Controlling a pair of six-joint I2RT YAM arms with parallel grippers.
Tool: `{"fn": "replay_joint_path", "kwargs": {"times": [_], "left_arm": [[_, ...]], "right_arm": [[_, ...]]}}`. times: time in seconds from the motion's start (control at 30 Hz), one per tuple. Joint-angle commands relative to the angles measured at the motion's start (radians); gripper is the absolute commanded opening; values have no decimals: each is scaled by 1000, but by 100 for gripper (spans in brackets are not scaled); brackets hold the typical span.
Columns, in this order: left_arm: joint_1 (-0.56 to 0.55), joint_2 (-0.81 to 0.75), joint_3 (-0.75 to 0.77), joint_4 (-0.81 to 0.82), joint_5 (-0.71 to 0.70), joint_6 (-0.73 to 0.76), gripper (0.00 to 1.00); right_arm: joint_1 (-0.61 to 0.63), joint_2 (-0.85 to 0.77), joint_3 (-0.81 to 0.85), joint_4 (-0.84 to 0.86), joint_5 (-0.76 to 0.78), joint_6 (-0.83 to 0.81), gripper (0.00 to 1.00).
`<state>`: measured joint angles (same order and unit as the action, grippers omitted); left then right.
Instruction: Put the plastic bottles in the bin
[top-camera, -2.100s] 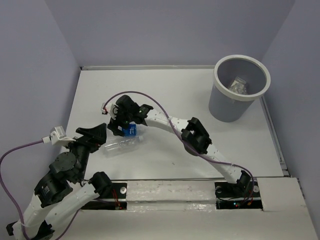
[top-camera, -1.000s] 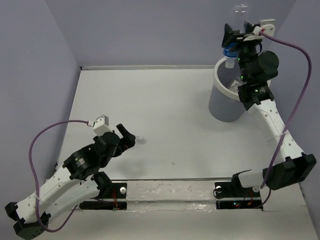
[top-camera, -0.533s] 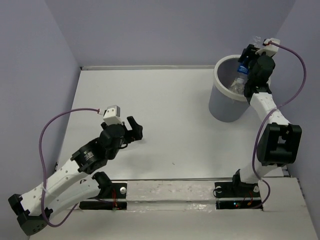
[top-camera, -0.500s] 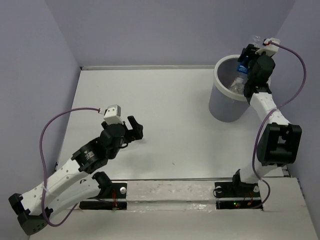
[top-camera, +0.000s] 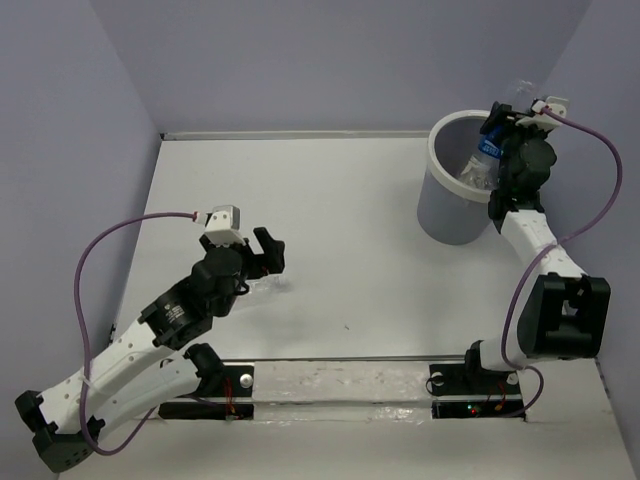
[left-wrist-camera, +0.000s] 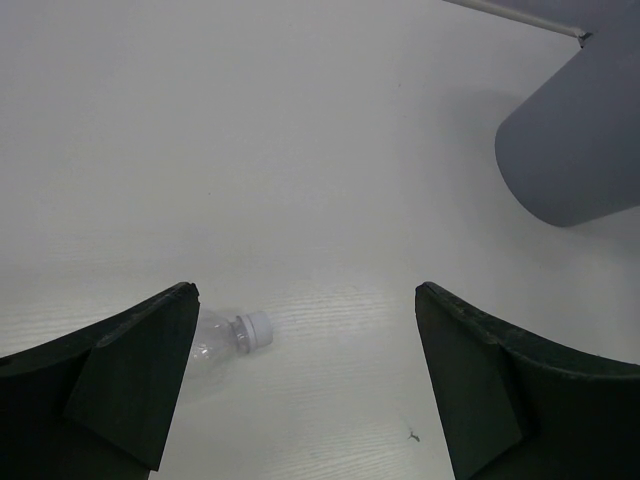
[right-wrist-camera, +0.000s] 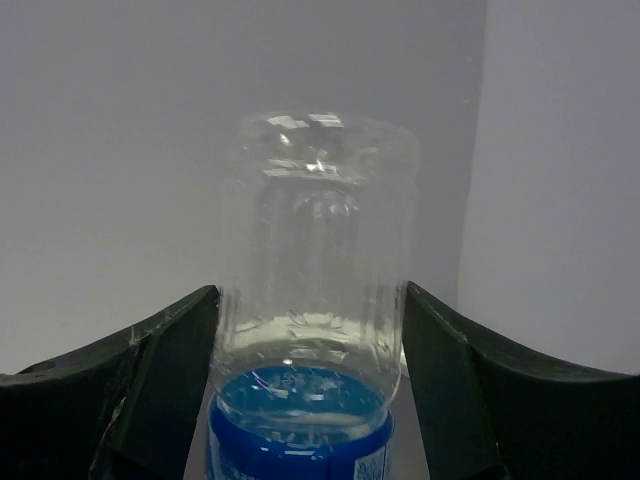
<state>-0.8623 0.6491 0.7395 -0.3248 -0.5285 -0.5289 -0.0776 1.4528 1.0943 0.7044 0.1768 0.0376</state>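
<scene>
The labelled bottle (right-wrist-camera: 315, 280) is judged empty: very light, thin-walled, and likely to dent under a firm squeeze. Its clear skin looks smooth and probably slippery, so take hold across the body where the ribs and the blue label band (right-wrist-camera: 300, 420) give purchase, not at the cap or the base. The right claw (right-wrist-camera: 310, 292) is grasping it this way, one finger (right-wrist-camera: 160, 370) against each side of the body just above the band. In the top view the bottle hangs tilted over the bin (top-camera: 447, 215), which stands at the far right corner of the desk (top-camera: 350, 200); its lower end dips inside the thick white rim. The body is see-through and ribbed, with a rounded base pointing up. A loose bottle (left-wrist-camera: 225, 340) lies on its side in the left half of the desk, toward the near edge. It is clear, its white cap (left-wrist-camera: 258, 328) points toward the bin, and its body is partly hidden behind one finger. Expect it to roll if nudged, so close on it across its axis at mid-body. The left claw (left-wrist-camera: 307, 290) hovers above it, fully released and holding nothing.
</scene>
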Motion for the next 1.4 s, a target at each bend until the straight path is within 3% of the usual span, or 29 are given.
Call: {"fn": "replay_joint_path", "kwargs": {"times": [0.0,0.23,0.43,0.53,0.57,0.67,0.7,0.77,0.93,1.03,1.27,1.37], "left_arm": [[-1,-31,-9,62,-4,43,99],[-1,-80,-15,66,1,30,99],[0,-106,-11,58,-34,32,99],[-1,-124,21,47,-94,38,99],[0,-132,30,44,-108,38,99],[-1,-173,81,44,-165,56,99],[-1,-186,92,53,-180,61,99],[-1,-226,115,91,-232,81,99],[0,-319,92,208,-307,135,99],[3,-385,57,205,-378,152,99],[5,-548,-8,188,-456,142,99],[5,-548,-12,194,-455,152,99]], "right_arm": [[2,-49,-53,109,44,-65,79],[2,-115,5,26,-8,-70,83],[2,-230,-17,-97,-176,106,79],[73,-262,19,-266,-487,223,77],[149,-259,39,-302,-549,237,77],[322,-234,47,-409,-696,177,77],[432,-218,46,-433,-733,123,77],[569,-143,52,-483,-810,61,79],[754,82,143,-577,-801,-27,86],[892,260,338,-727,-786,-122,92],[1019,610,669,-967,-703,-271,96],[1078,716,830,-1040,-659,-330,97]]}}
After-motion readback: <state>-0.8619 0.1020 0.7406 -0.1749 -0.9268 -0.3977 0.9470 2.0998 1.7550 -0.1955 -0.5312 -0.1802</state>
